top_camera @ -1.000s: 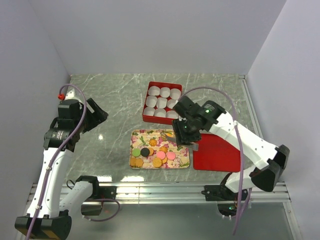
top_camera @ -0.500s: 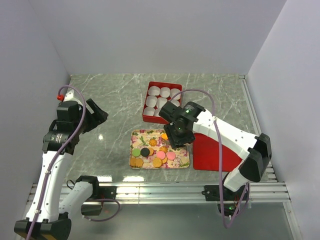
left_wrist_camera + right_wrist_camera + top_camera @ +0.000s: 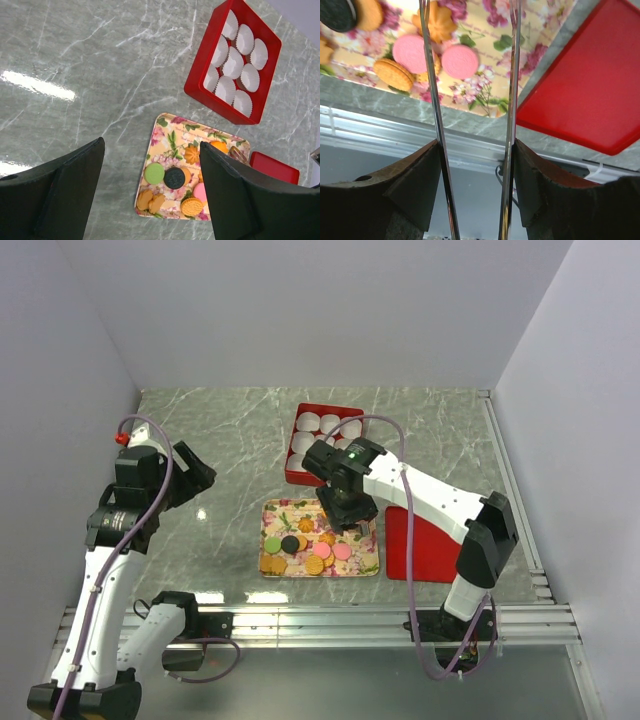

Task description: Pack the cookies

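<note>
The cookies [image 3: 305, 545] lie on a floral tray [image 3: 370, 565]: green [image 3: 154, 173], black [image 3: 174, 177], pink [image 3: 460, 61] and several golden ones. My right gripper [image 3: 347, 505] hovers over the tray's upper right part. Its fingers hold a pair of metal tongs [image 3: 431, 75]. The two blades stand apart, and their tips run out of the right wrist view. My left gripper [image 3: 190, 475] hangs open and empty above the bare table, left of the tray. A red box [image 3: 297, 468] with white paper cups stands behind the tray.
A flat red lid [image 3: 435, 545] lies right of the tray, close to its edge. Grey walls close in the table on the left, back and right. A metal rail [image 3: 320, 618] runs along the near edge.
My right arm has swung left, carrying the tongs from the tray's right edge to a spot over its upper right part. The left arm has barely moved.
</note>
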Motion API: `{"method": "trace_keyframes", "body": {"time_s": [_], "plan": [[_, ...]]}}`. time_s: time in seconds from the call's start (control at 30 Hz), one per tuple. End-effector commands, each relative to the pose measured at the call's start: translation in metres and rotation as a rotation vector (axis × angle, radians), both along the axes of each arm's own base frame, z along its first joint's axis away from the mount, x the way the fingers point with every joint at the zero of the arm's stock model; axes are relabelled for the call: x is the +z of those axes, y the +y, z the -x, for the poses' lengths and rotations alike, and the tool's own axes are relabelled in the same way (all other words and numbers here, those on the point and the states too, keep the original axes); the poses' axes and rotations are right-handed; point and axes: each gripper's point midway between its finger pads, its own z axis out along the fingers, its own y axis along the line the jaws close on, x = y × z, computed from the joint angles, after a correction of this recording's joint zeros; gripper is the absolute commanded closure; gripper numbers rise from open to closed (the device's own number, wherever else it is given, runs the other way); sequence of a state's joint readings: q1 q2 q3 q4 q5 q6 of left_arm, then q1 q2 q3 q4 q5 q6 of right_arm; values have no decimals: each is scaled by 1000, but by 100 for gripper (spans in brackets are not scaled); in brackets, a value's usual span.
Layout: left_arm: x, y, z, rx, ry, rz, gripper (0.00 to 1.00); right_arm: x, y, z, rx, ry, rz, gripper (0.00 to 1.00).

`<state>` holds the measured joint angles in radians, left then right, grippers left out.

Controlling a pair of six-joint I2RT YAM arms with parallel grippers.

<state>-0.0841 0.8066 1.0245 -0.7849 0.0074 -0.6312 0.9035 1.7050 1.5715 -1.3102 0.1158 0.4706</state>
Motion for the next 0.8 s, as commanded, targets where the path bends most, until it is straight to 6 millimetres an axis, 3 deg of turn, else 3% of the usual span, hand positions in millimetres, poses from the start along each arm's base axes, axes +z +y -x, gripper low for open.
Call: {"method": "trace_keyframes", "body": {"time_s": [0.0, 0.77], "plan": [[6, 6, -1, 12, -33, -38, 17, 13, 10, -10, 26, -44, -24, 37], [8, 5, -6, 4, -32, -61, 17, -9, 14, -8, 41, -6, -10, 44]]}}
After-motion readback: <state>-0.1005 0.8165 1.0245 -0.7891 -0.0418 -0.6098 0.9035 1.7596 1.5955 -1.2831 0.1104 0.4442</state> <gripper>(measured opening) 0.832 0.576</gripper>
